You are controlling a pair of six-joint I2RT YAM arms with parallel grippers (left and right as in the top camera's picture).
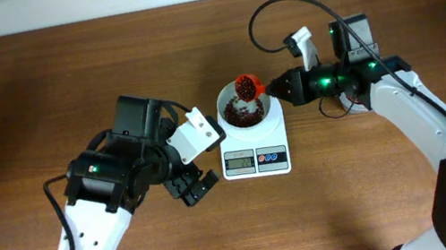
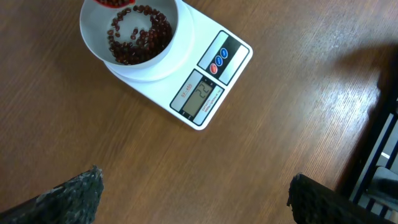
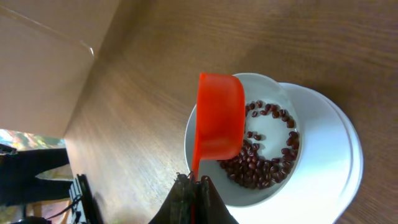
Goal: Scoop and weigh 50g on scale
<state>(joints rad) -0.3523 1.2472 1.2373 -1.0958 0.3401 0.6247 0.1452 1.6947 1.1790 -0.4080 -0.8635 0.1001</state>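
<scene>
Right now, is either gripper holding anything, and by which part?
The right gripper pinches the red scoop by its handle, above the bowl. The left gripper is empty.

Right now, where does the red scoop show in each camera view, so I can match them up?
Overhead: the red scoop sits just above centre, over the white bowl on the scale.
Left wrist: only its edge shows, cut off by the top border, left of centre.
Right wrist: it fills the middle of the frame, over the bowl's left side.
Shared landmark: the white bowl, visible in all three views.
</scene>
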